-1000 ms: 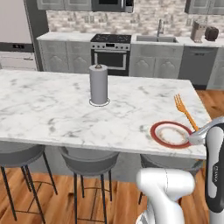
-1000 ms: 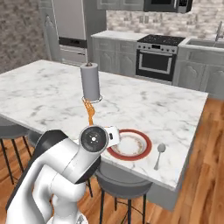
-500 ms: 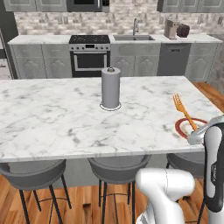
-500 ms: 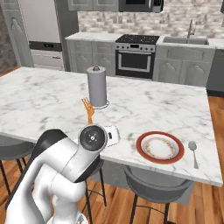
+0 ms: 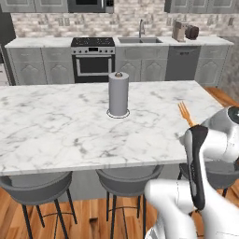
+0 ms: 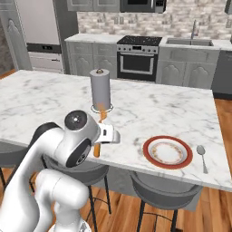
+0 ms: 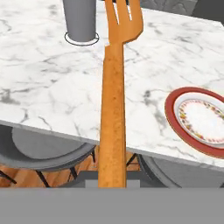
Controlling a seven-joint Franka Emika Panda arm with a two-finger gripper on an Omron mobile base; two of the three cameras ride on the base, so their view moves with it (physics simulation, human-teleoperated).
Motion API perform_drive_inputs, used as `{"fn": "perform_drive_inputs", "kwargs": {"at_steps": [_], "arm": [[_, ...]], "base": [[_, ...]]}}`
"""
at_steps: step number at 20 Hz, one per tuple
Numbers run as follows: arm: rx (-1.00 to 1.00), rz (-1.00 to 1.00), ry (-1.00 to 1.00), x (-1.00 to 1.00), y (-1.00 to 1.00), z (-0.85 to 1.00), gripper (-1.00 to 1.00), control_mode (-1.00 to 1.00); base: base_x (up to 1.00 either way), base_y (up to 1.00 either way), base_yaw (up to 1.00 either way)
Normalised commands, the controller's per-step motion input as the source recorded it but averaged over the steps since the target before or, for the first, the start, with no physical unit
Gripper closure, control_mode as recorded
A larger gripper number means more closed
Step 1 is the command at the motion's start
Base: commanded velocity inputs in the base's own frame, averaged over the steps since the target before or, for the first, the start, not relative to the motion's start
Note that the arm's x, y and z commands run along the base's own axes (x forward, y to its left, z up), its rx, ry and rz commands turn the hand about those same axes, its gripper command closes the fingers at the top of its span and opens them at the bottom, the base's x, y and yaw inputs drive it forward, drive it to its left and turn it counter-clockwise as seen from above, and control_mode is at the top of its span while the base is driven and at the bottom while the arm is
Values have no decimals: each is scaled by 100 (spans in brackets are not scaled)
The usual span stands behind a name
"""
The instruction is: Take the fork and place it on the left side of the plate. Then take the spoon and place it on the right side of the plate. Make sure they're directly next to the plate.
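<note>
My gripper is shut on the orange fork, which hangs above the counter's near edge with its tines pointing toward the far side. The fork's tines also rise beside my arm in the left base view. The red-rimmed plate lies on the marble counter to the right of the fork, and its rim is apart from the handle. The grey spoon lies just right of the plate, near the counter's edge.
A grey paper-towel roll stands upright mid-counter, beyond the fork's tines. Grey bar stools sit under the counter's near edge. The stove and sink line the far wall.
Both base views have shifted sideways, so the base has driven and the plate now sits further right in the right base view. The fork stays held in the gripper.
</note>
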Motion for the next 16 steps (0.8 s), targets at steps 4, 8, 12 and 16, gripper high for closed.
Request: {"fn": "perform_drive_inputs", "kwargs": {"at_steps": [4, 8, 12, 16], "arm": [[0, -21, 37, 63, -18, -12, 100, -100], [0, -14, 34, 62, -40, -32, 100, -100], [0, -12, 24, 56, -47, -50, 100, -100], [0, -8, 15, 34, -25, -58, 100, -100]], "base": [[0, 0, 0], [0, 0, 0], [0, 0, 0], [0, 0, 0]]}}
